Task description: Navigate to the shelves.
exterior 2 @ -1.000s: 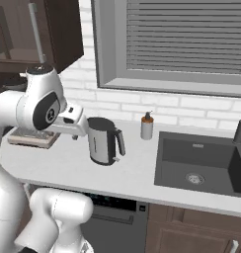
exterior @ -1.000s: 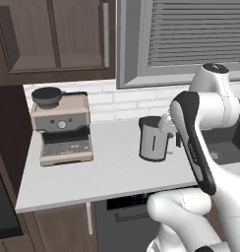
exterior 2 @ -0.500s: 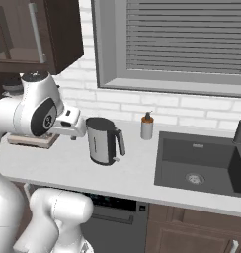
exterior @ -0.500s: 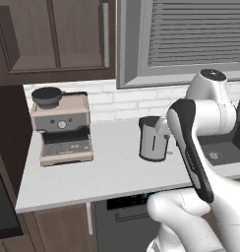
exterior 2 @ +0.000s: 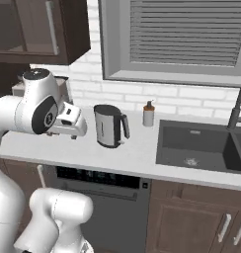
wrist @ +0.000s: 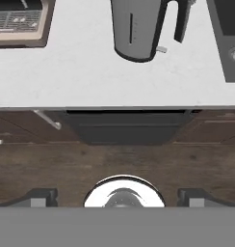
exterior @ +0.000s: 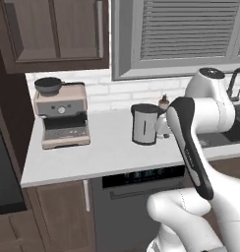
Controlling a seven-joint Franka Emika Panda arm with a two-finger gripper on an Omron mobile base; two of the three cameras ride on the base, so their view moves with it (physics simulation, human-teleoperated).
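A white robot arm hangs over a pale countertop [exterior: 107, 157] holding a kettle [exterior: 143, 124] and coffee machine [exterior: 61, 118], its tool [wrist: 117, 198] fingers spread apart.

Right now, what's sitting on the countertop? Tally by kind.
Coffee machine: 1
Kettle: 1
Soap bottle: 1
Total: 3
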